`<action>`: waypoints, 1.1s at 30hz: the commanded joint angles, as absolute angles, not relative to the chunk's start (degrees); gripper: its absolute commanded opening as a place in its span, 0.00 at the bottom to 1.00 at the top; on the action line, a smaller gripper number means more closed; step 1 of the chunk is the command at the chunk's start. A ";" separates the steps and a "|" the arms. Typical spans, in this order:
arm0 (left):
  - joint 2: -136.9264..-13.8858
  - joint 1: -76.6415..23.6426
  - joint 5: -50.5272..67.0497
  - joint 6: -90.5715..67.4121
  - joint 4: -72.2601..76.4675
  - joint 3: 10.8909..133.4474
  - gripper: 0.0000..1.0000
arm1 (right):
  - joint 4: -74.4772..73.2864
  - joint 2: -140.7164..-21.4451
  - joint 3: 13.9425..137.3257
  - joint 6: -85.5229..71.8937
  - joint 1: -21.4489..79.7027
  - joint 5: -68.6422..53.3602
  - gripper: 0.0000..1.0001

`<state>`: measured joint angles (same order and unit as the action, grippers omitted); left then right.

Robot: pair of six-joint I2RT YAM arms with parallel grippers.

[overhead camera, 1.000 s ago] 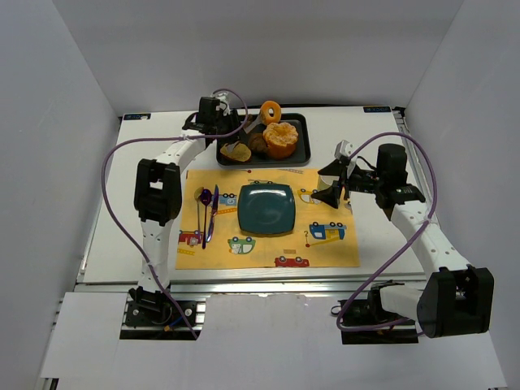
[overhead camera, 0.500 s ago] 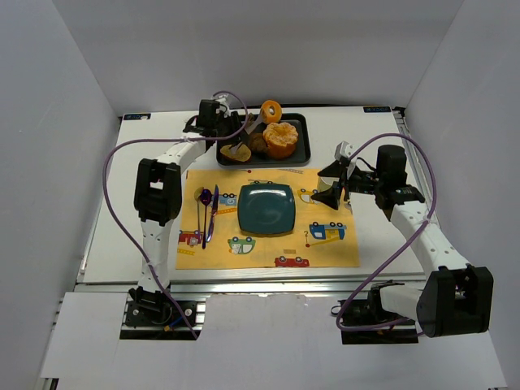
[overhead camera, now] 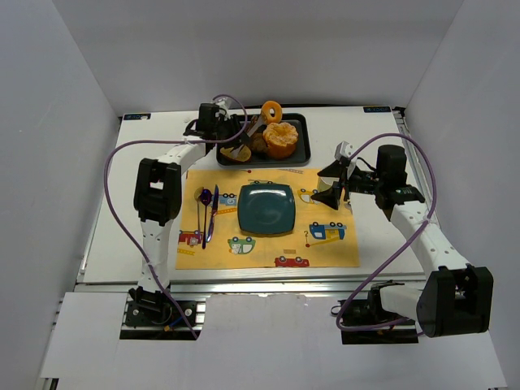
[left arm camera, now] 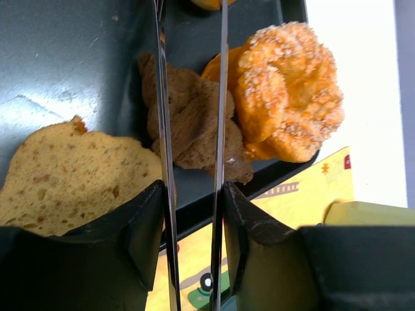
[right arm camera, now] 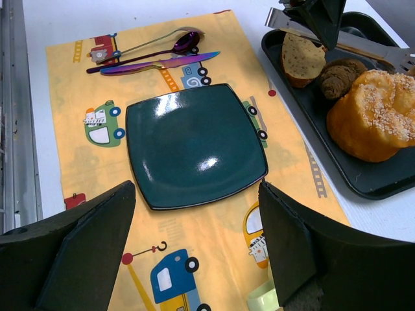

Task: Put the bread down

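The bread (overhead camera: 271,110) is a small golden ring standing on edge at the far rim of the black tray (overhead camera: 305,134). My left gripper (overhead camera: 234,134) is shut on metal tongs (overhead camera: 253,125) whose tips reach the ring. In the left wrist view the gripper (left arm camera: 192,188) clamps both tong arms (left arm camera: 163,116), and only an orange edge of the bread (left arm camera: 207,3) shows between them at the top. The teal plate (overhead camera: 266,207) lies on the placemat. My right gripper (overhead camera: 333,185) is open and empty beside the plate, above its edge in the right wrist view (right arm camera: 196,188).
The tray also holds a tan bread slice (left arm camera: 71,175), a brown lump (left arm camera: 194,123) and a large orange seeded round (left arm camera: 288,91). A spoon (right arm camera: 149,48) and a knife (right arm camera: 159,65) lie on the yellow placemat (overhead camera: 268,244) left of the plate. White walls surround the table.
My left wrist has shifted slightly towards the tray with the tongs. The bread ring stays at the tray's far rim. The right arm has not moved.
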<state>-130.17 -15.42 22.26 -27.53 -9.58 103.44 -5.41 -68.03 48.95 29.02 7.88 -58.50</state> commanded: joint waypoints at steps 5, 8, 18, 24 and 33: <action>-124.81 -15.03 25.23 -29.79 -4.04 101.69 0.48 | -3.60 -67.85 48.60 28.74 7.47 -59.77 0.81; -123.93 -14.77 25.14 -29.79 -3.61 100.38 0.49 | -3.60 -67.76 48.52 28.74 7.56 -59.77 0.81; -122.17 -14.15 25.31 -29.88 -2.82 98.00 0.49 | -3.16 -67.94 48.51 28.48 7.47 -60.20 0.81; -122.96 -14.06 26.01 -31.55 -1.32 99.05 0.52 | -3.34 -67.68 48.43 28.48 7.47 -60.12 0.81; -124.89 -13.89 26.28 -32.34 -1.32 101.25 0.53 | -3.25 -67.76 48.34 28.56 7.38 -60.12 0.81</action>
<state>-128.46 -14.31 24.91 -31.90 -3.16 98.41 -5.37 -68.03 48.93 28.88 7.81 -58.70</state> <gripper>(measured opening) 0.529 0.809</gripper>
